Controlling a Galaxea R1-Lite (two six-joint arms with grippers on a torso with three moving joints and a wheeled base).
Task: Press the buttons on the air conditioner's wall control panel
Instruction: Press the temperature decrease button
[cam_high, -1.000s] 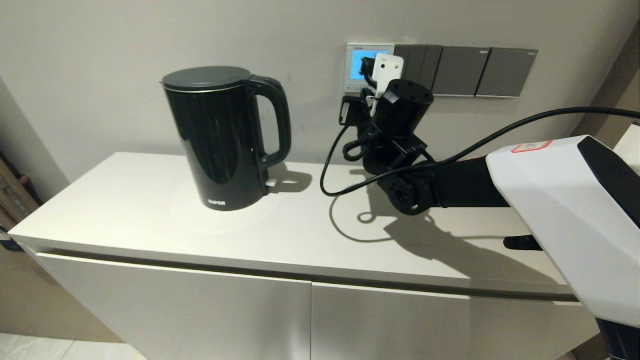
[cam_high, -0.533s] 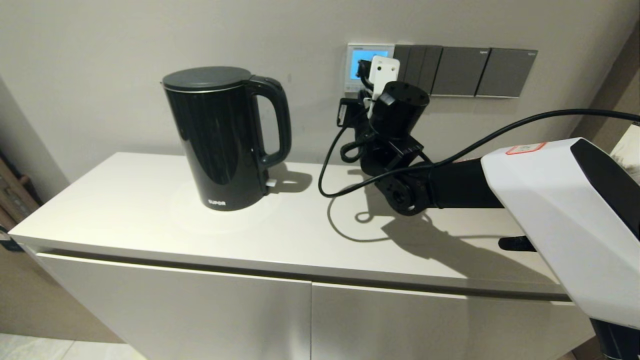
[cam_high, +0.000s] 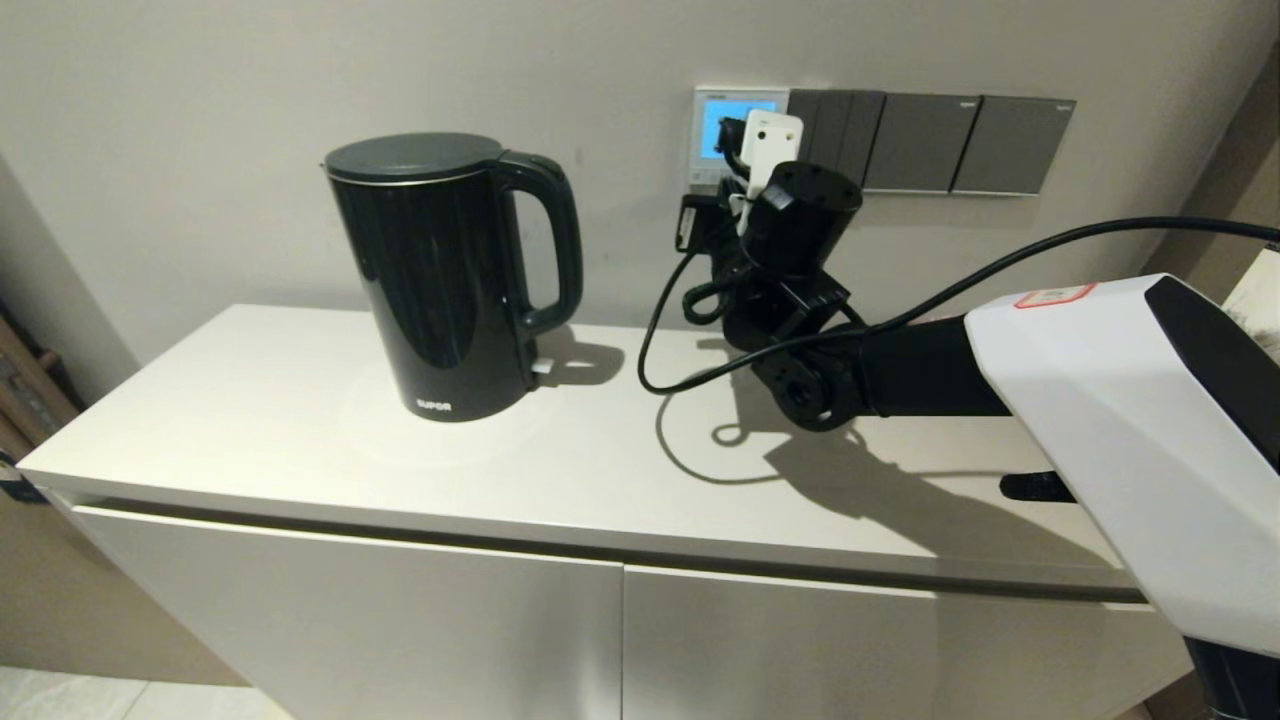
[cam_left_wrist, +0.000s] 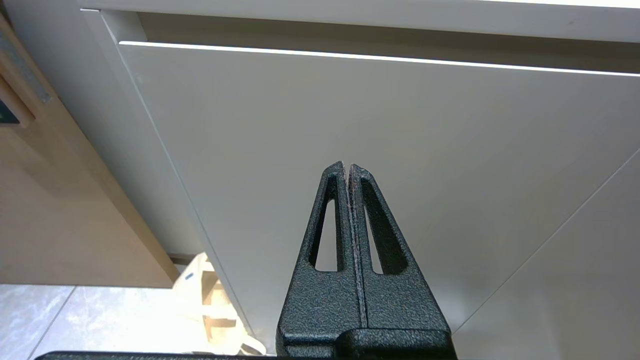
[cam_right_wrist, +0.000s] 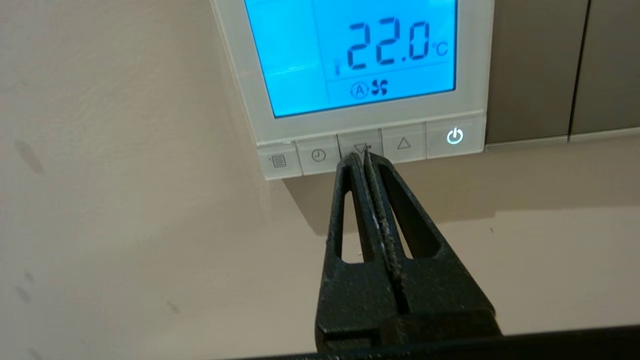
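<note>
The white control panel (cam_high: 712, 100) hangs on the wall, its blue screen (cam_right_wrist: 350, 55) reading 22.0 °C. A row of pale buttons (cam_right_wrist: 320, 155) runs along its lower edge, with a lit power key (cam_right_wrist: 454, 136) at one end. My right gripper (cam_right_wrist: 361, 156) is shut and empty, its tips at the down-arrow button (cam_right_wrist: 359, 145), touching or nearly touching it. In the head view the right wrist (cam_high: 800, 215) covers the panel's lower part. My left gripper (cam_left_wrist: 347, 167) is shut and empty, parked low in front of a cabinet door (cam_left_wrist: 400, 125).
A black kettle (cam_high: 450, 275) stands on the white cabinet top (cam_high: 300, 420), left of the arm. Dark grey switch plates (cam_high: 960, 145) sit right of the panel. A black cable (cam_high: 680, 330) loops from the wrist above the counter.
The right wrist shifted slightly left between one second and half a second ago, then edged back a little to the right. The kettle and the panel have not moved.
</note>
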